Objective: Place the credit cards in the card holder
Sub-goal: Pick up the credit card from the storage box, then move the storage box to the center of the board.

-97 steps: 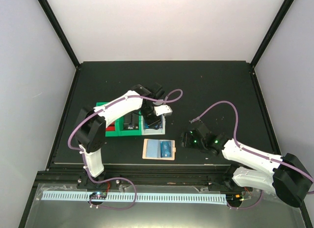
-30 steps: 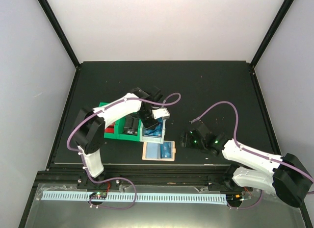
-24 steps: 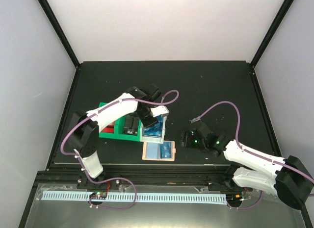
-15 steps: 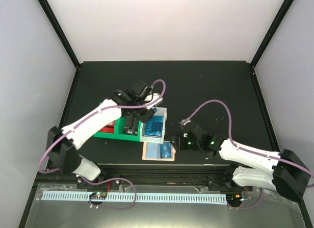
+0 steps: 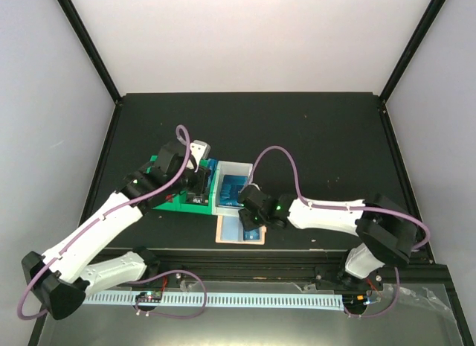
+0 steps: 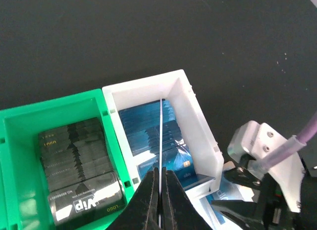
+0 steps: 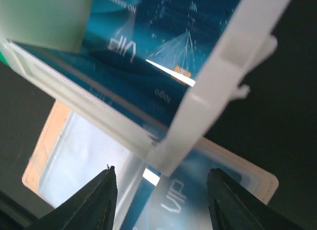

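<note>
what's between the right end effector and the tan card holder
In the right wrist view, a corner of the white plastic bin holding bright blue credit cards sits between the right end effector and the tan leather-like card holder.

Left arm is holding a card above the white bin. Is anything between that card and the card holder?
Yes. The right gripper, jaws open, hangs over the card holder at the near corner of the white bin, covering part of its face. The left gripper pinches the card above the bin.
</note>
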`<move>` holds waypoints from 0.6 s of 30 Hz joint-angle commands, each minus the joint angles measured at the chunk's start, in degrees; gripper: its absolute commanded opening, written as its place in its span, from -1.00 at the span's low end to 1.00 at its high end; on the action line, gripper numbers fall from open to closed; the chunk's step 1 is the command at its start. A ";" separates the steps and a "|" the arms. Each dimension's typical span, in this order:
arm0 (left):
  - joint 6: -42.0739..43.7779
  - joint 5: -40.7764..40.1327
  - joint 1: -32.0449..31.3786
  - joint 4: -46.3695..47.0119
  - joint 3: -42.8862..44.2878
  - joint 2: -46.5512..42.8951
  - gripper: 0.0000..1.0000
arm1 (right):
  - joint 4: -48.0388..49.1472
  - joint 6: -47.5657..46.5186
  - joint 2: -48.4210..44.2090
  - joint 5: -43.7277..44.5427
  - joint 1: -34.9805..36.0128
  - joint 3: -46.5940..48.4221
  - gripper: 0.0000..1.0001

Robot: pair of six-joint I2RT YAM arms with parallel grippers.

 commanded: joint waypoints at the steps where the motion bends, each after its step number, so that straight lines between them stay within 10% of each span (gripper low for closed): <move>1: -4.90 2.40 0.78 1.89 -2.10 -3.14 -0.97 | -1.18 -0.86 2.97 3.99 0.18 4.47 0.01; 18: -8.29 1.60 1.91 0.50 -4.66 -10.91 -0.96 | -0.47 -3.61 16.01 9.58 -2.04 17.34 -0.22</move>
